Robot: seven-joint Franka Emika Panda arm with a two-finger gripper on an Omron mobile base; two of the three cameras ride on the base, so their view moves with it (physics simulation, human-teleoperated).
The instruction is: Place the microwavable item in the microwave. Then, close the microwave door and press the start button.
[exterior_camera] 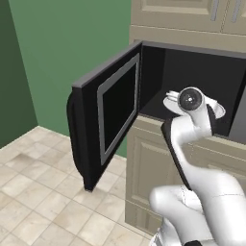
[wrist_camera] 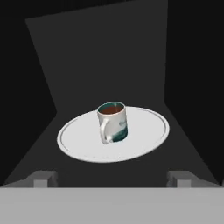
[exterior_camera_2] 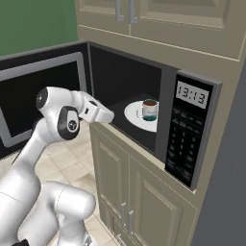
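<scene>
- mug (wrist_camera: 112,123) upright on the white turntable plate (wrist_camera: 144,135), a little left of plate centre in the hand view; handle faces the fingers, dark brown liquid inside, teal on lower body and inner rim
- mug sits ahead of the fingers, between their two lines, well apart from both; nothing is held
- gripper (wrist_camera: 113,178) spread wide, left fingertip (wrist_camera: 42,178) and right fingertip (wrist_camera: 182,178) near opposite sides of the hand view, both short of the plate's near rim
- plate lies flat on the floor of the microwave (exterior_camera_2: 168,91) cavity, dark walls to either side of the fingers and beyond the mug
- right base view: mug (exterior_camera_2: 149,109) on plate (exterior_camera_2: 137,116), keypad and clock panel (exterior_camera_2: 188,129) to the right of the cavity
- microwave door (exterior_camera: 108,113) swung fully open, off to the left of the hand; grey-framed window faces into the room
- arm's wrist (exterior_camera: 190,101) sits at the cavity mouth
- beige cabinets (exterior_camera_2: 144,192) above and below the oven, green wall (exterior_camera: 67,43), tiled floor (exterior_camera: 38,192)
</scene>
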